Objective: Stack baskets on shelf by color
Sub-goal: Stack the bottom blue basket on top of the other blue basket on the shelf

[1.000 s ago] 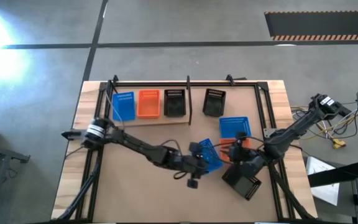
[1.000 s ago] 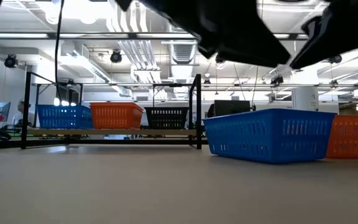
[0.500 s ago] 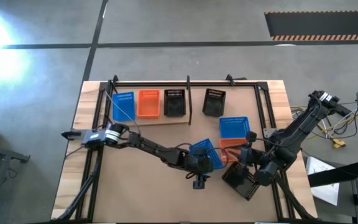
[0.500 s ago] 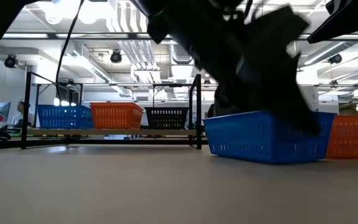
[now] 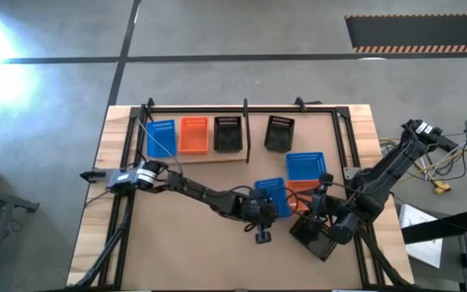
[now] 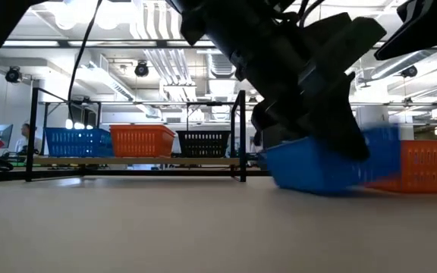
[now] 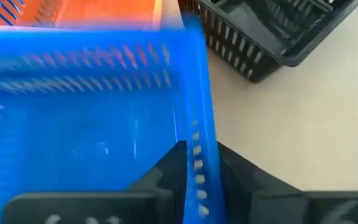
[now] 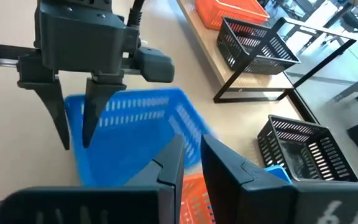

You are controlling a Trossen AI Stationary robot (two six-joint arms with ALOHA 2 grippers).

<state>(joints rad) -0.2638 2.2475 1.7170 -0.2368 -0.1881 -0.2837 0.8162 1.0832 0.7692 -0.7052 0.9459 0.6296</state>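
light: bright, ceiling lamps | glare: floor [image 5: 6, 32] | blur: blue basket [image 6: 325, 163]

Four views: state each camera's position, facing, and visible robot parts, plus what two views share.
High: overhead, looking straight down on the table; both arms show.
Low: at tabletop level, facing the shelf; arms hang in from above.
Left wrist: behind the left pincer, which clamps the blue basket.
Right wrist: behind the right pincer, facing the left arm.
Shared: both wrist views show the blue basket.

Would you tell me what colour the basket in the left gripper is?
Blue: the basket held by the left gripper, clearest in the left wrist view.
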